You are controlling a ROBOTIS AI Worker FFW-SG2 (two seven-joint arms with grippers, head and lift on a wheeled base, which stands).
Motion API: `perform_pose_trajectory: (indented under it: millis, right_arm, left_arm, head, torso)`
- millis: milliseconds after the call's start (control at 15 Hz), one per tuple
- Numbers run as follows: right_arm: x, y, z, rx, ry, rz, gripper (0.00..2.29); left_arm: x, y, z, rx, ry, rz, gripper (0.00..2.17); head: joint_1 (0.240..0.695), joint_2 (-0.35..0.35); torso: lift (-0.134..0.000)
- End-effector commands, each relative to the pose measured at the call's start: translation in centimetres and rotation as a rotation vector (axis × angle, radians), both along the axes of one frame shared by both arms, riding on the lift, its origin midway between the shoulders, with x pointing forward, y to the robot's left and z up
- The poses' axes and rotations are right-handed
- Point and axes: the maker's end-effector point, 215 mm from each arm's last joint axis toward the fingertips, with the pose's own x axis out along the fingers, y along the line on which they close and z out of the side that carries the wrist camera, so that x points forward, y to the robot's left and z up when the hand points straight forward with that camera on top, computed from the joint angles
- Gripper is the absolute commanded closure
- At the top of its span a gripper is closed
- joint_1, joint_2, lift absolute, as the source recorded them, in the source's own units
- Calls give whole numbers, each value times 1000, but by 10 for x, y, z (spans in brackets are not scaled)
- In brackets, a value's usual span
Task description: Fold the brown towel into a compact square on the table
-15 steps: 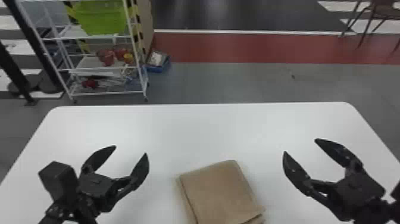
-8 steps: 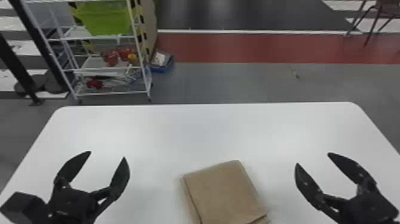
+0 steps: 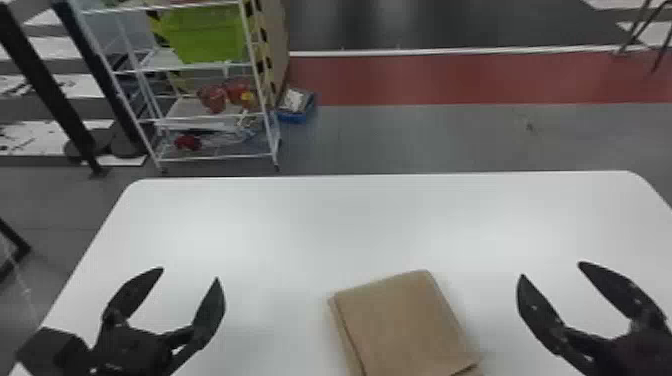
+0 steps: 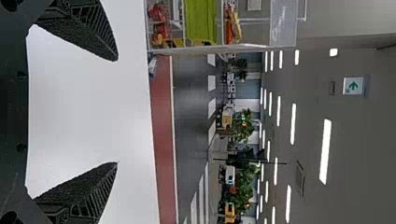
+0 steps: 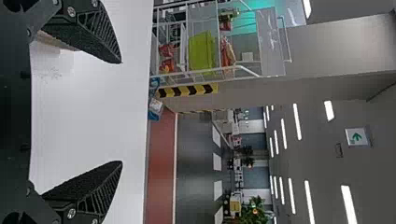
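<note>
The brown towel (image 3: 405, 320) lies folded in a layered, roughly square stack near the table's front edge, its lower part cut off by the head view's bottom edge. My left gripper (image 3: 190, 274) is to the towel's left, fingers spread and holding nothing; in the left wrist view the left gripper (image 4: 116, 112) is likewise open. On the towel's right, my right gripper (image 3: 550, 270) stands apart from it, also open and without anything between its fingers. In the right wrist view, beyond one finger of the right gripper (image 5: 122, 112), a bit of the towel (image 5: 58, 43) shows.
The white table (image 3: 310, 215) stretches across in front of both arms. On the floor behind it stand a white wire shelf (image 3: 215, 115) with a green bin (image 3: 205, 32), and a blue box (image 3: 296, 106). Black posts (image 3: 50, 85) rise at the far left.
Over the last second my left gripper has first moved left and down, then slightly further down. My right gripper has shifted a little. The towel keeps its folded shape.
</note>
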Motion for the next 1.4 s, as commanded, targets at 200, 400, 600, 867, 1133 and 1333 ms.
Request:
perform_pose_trajectory:
  millis: [200,400,600,867,1133,1333]
  right_arm:
    - [-4,10,-14,-6,47,0,130]
    - [-5,13,-17,-5,57,1,130]
    - [-5,12,-17,-3,57,-3,130]
    - [-5,13,-16,0,55,-3,130]
    - [-4,14,-14,0,51,-2,130]
    - [-4,14,-16,-1,54,-2,130]
  left_arm:
    - [-9,0,7,-3,-2,0,80]
    - [-13,-2,16,-4,-11,-4,80]
    - [-14,-2,10,-14,9,1,80]
    - [-14,-3,4,-14,29,5,80]
    - [-12,-2,3,-13,32,6,80]
    - [-11,-2,5,-13,29,7,80]
  head:
    - [695,98]
    - [695,109]
    - [695,113]
    - [695,113]
    - [695,111]
    - [695,113]
  torso:
    - [-122]
    - [-122]
    - [-122]
    - [-122]
    - [-122]
    - [-122]
